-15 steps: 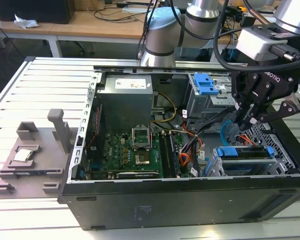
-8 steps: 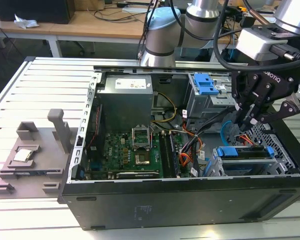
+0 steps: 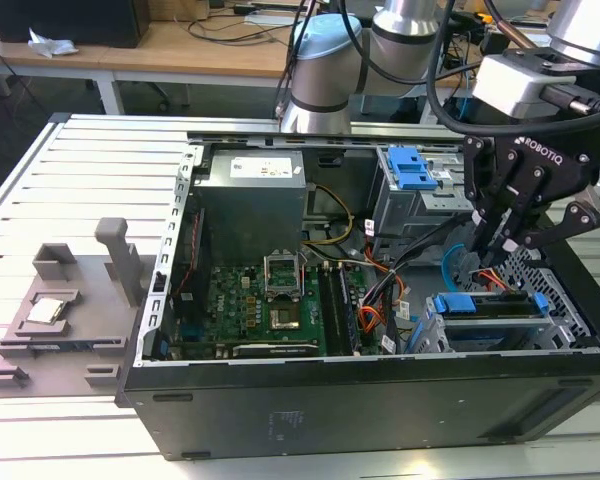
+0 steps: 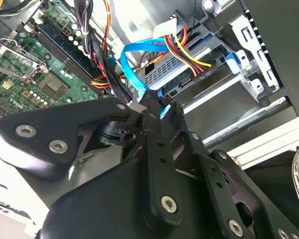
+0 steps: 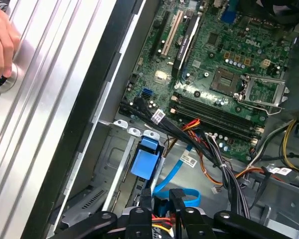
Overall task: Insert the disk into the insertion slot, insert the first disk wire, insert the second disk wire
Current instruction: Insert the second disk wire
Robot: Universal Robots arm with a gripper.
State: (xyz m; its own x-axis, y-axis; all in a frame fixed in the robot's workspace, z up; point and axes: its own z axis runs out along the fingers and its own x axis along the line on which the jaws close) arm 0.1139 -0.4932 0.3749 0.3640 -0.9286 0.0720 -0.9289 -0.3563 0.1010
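The disk (image 3: 483, 318) in its blue carrier lies inside the insertion slot (image 3: 570, 312) at the case's corner on the exterior view's right. A red, yellow and black wire bundle (image 4: 188, 51) runs to the disk's (image 4: 172, 69) back edge and looks plugged in there. My gripper (image 3: 502, 250) hangs just above the disk's rear end. In both wrist views it (image 4: 158, 105) is part open around the end of a flat blue wire (image 4: 132, 69), which loops up from the fingers. The same blue wire (image 5: 172, 174) shows beyond my gripper (image 5: 161, 198).
The open case holds a green motherboard (image 3: 270, 300), a power supply (image 3: 255, 195) and a taller cage with a blue latch (image 3: 415, 170). Cable bundles (image 5: 214, 149) cross beside my gripper. A grey fixture (image 3: 70, 300) sits on the slatted table. A hand (image 5: 2, 40) rests by the case.
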